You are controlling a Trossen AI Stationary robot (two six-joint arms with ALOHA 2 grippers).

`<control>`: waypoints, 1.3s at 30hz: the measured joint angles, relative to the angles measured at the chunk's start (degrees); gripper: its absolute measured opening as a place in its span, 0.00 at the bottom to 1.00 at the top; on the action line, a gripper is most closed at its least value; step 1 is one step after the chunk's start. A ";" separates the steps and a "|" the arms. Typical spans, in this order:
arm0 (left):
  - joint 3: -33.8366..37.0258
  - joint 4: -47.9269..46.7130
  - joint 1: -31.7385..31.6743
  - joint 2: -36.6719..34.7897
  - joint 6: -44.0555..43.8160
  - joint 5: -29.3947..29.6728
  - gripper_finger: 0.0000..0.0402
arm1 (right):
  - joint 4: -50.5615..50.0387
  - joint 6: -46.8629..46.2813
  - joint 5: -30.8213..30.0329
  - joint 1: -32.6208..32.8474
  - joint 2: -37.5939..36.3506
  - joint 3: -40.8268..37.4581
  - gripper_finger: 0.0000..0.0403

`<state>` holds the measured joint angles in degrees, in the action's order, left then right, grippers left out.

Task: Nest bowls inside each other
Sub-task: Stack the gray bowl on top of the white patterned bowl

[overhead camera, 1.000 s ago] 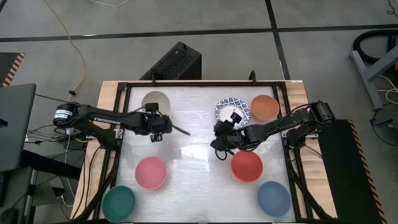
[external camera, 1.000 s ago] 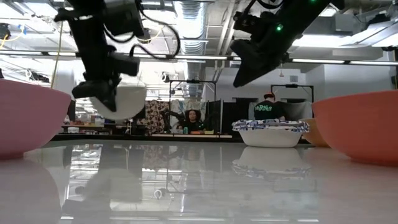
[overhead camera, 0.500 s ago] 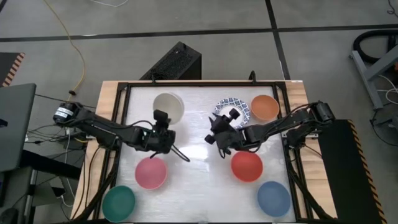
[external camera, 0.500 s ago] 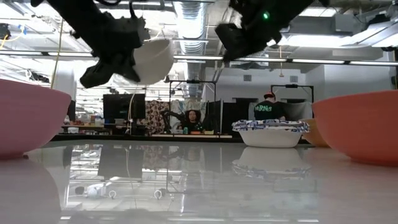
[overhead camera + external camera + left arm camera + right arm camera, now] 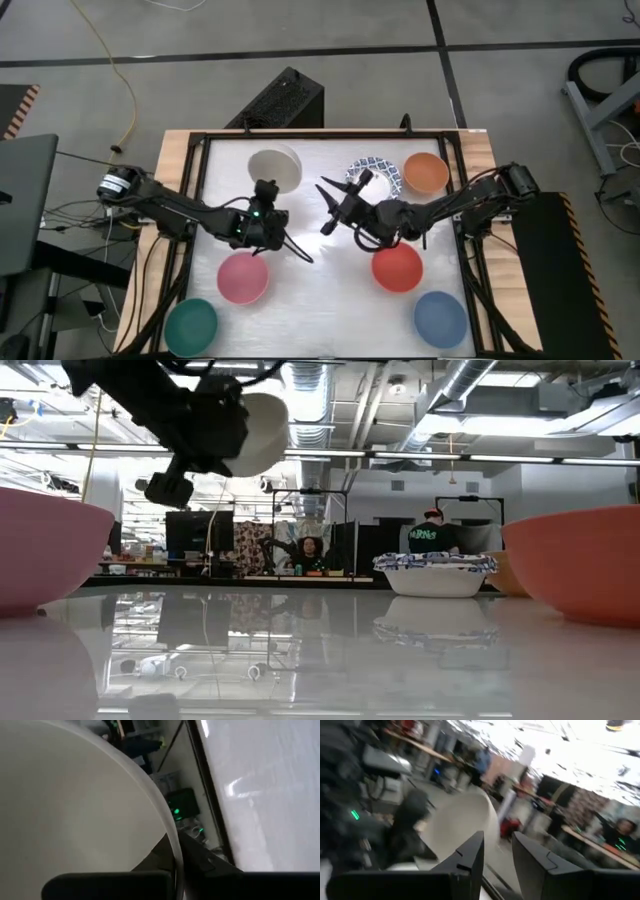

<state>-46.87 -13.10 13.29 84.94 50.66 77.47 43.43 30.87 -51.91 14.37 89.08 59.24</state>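
Cream bowl (image 5: 275,170) up off the table, tilted, my left gripper (image 5: 268,196) clamped on its rim, beyond the pink bowl (image 5: 243,277). My right gripper (image 5: 341,196) partly open, empty, raised beside the patterned bowl (image 5: 383,166).

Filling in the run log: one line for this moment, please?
left gripper: shut on cream bowl, lifted off table | right gripper: open, empty, raised mid-table | pink bowl: on table below left arm

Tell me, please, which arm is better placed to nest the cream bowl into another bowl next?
Probably the left: its gripper is shut on the cream bowl, held above the table near the pink bowl. The right gripper hangs empty, fingers apart.
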 joint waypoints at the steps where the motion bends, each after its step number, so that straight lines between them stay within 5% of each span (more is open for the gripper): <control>1: 0.00 1.77 -0.12 0.99 2.46 -0.04 0.00 | 0.35 0.07 0.76 -0.27 0.00 0.00 0.30; 8: 0.04 14.38 -1.59 7.75 17.39 1.21 0.00 | 0.24 -2.85 2.32 -2.40 0.22 0.00 0.30; 14: 0.02 20.72 -4.69 10.70 21.35 1.39 0.00 | 0.10 -3.87 2.44 -3.30 0.24 0.00 0.30; 25: 0.00 22.79 -6.89 10.82 28.75 -3.03 0.00 | -7.86 -9.13 2.44 -6.68 0.26 0.00 0.30; 39: -0.07 46.75 -7.29 10.80 47.65 -6.76 0.00 | -13.06 -13.28 2.73 -9.80 0.28 0.02 0.30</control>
<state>-46.94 33.65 6.00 95.74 98.32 70.72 30.37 17.60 -49.18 4.58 89.36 59.27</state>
